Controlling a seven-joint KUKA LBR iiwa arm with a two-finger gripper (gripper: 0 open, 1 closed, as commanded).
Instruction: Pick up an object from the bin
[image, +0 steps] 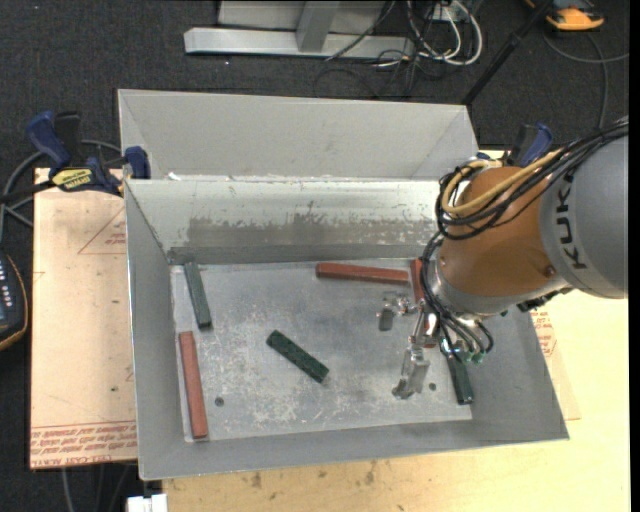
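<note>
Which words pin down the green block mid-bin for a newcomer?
In the grey bin, look left of the gripper. A dark green block lies slanted near the floor's centre. Unlike the longer red-brown stick and green stick along the left wall, it sits alone.

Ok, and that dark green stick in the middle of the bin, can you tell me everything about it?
The dark green stick is a short, flat bar with straight edges and a dull, plain surface. It lies flat on the grey floor of the bin, near the middle, turned slantwise with its left end higher in the view. Nothing touches it, and the pincer is off to its right, apart from it.
</note>
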